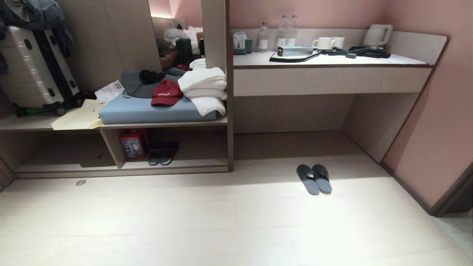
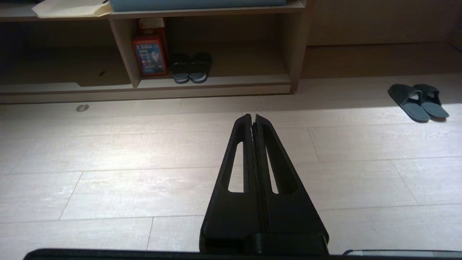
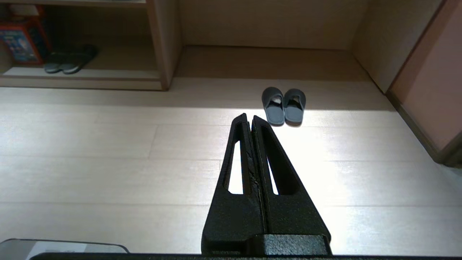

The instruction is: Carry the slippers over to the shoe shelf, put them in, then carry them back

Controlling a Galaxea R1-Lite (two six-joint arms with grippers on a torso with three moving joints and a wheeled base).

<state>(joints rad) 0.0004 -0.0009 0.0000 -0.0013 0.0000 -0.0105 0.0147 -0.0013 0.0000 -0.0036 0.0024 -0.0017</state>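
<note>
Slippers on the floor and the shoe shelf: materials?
The slippers: likely soft fabric, matte dark grey, no shine under the light. The shoe shelf: looks like beige wood-grain laminate board, fine streaked grain, darker edge strip; solid wood can't be ruled out.

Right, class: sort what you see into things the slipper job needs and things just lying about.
Job: slippers on the floor; shoe shelf; left pincer and right pincer, both shut, empty.

Lying about: darker slippers, red box, red cap, towels, suitcase, kettle.
</note>
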